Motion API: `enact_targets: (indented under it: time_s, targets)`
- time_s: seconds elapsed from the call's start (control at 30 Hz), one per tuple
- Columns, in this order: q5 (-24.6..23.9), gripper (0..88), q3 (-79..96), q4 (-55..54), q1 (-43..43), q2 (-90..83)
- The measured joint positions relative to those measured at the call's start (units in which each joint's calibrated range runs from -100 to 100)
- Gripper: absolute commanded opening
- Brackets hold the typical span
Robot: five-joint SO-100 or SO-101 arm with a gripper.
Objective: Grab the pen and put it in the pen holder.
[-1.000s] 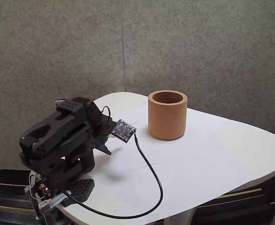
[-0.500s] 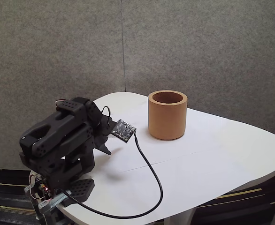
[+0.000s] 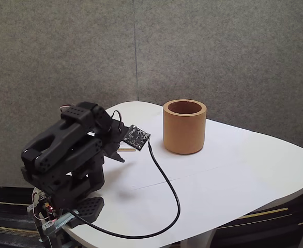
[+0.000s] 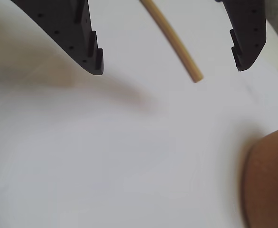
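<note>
The pen (image 4: 172,40), a thin light-brown stick, lies on the white table between my two black fingers (image 4: 82,42) in the wrist view, its end just past the fingertips. My gripper (image 4: 170,66) is open and straddles the pen without touching it. In the fixed view the gripper (image 3: 116,151) sits low at the left of the table under the folded black arm, and a short piece of the pen (image 3: 125,149) pokes out below the camera board. The pen holder (image 3: 184,126), an orange-tan cup, stands upright to the right, apart from the gripper; its wall (image 4: 267,180) fills the wrist view's lower right corner.
A black cable (image 3: 164,186) runs from the small camera board (image 3: 136,135) in a loop over the table's front to the arm's base (image 3: 63,206). The white table (image 3: 234,175) has rounded edges, and a grey wall stands behind it.
The wrist and camera board have lifted and shifted slightly, and a piece of the pen now shows beneath the board. The cup has not moved.
</note>
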Motion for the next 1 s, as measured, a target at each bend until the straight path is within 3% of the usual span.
enact_targets:
  time_s: [0.33,0.53,0.7,0.83,1.0]
  targets:
    - [0.0,39.4,-23.2,0.0,-0.2,4.7]
    - [0.0,39.4,-48.8,1.4,-0.7,27.3]
    - [-0.1,39.4,-71.9,10.9,-5.4,49.6]
    - [-0.1,39.4,-74.8,17.6,-10.7,62.2]
    - [-1.5,39.4,-71.5,18.1,-12.6,69.4]
